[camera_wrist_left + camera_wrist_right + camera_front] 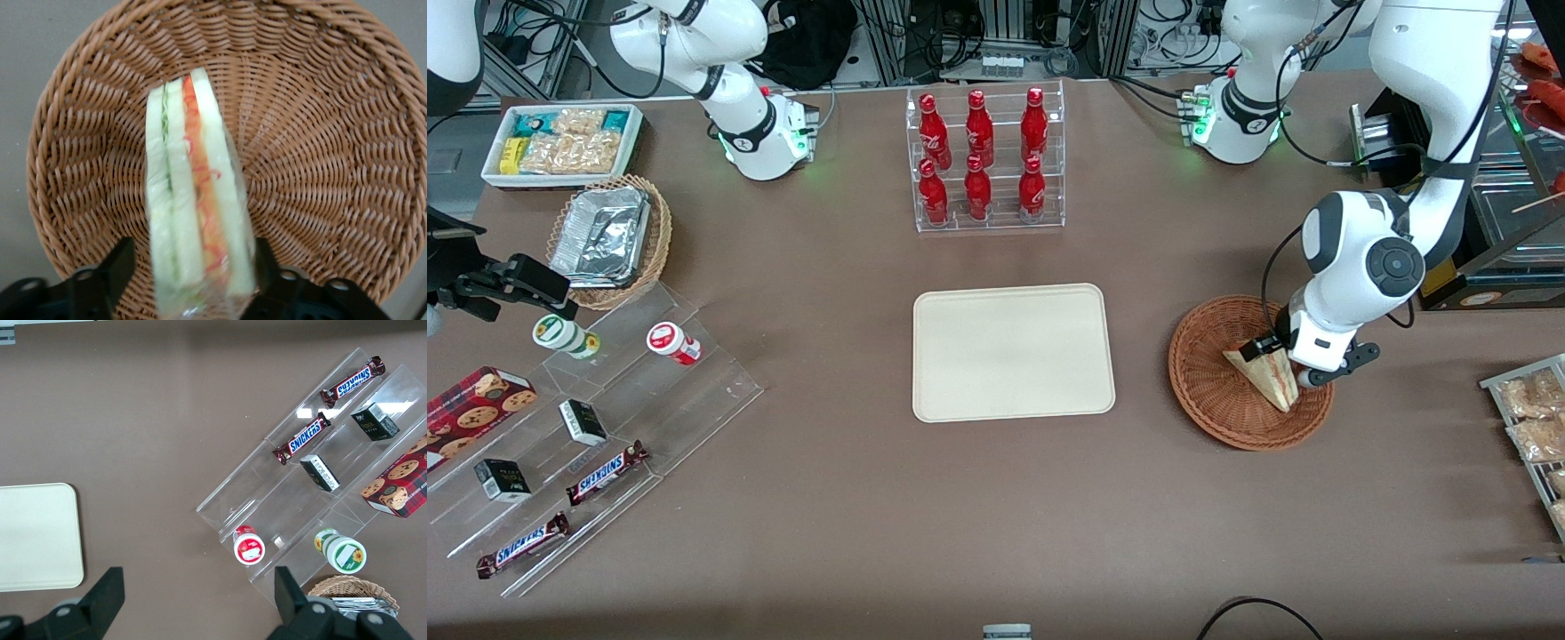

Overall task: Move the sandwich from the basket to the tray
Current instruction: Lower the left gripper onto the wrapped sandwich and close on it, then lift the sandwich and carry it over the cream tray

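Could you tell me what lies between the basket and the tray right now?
Only bare table, as the front view shows. The gripper is over the basket, its fingers astride the sandwich; the tray is empty.

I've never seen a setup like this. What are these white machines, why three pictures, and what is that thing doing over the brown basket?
The white machines are robot arms bolted to a table. One picture looks at them from the front; the other two come from cameras on their wrists. The working arm's gripper is down in the round wicker basket, its two black fingers either side of a wrapped sandwich, seemingly closed on it. It goes to the bare cream tray mid-table. Nearby: red bottles in a clear rack, chocolate bars, a bin of snacks.
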Robot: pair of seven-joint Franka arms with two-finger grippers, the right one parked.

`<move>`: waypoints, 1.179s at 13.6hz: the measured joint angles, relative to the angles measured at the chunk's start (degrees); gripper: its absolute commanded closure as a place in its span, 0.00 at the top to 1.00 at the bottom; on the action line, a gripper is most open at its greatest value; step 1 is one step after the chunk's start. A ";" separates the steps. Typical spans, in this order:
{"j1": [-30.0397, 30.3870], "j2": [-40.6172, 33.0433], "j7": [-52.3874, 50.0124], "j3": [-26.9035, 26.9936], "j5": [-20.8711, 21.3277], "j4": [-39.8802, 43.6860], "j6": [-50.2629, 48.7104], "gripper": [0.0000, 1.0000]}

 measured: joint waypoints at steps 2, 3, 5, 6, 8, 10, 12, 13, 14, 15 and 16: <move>0.66 0.19 0.00 0.04 0.00 1.38 -0.02 0.09; 0.70 0.18 0.00 0.03 0.00 2.36 -0.47 0.09; 0.59 0.00 0.00 -0.12 0.00 6.19 -6.36 0.09; 0.20 -0.34 -0.09 -0.27 -0.01 9.19 -11.39 0.09; -2.77 -1.40 -2.53 -0.53 -0.02 15.60 -20.27 0.09; -8.73 -1.99 -7.44 -0.78 -0.02 20.59 -24.84 0.09; -15.89 -1.67 -11.78 -1.10 -0.02 22.44 -25.37 0.09; -19.54 -0.92 -13.01 -1.21 -0.04 22.98 -25.34 0.09; -22.88 0.36 -14.01 -1.25 -0.05 23.85 -25.27 0.09; -26.06 2.15 -15.18 -1.25 -0.04 25.04 -25.08 0.11; -28.92 4.25 -16.19 -1.25 -0.03 26.41 -24.60 0.11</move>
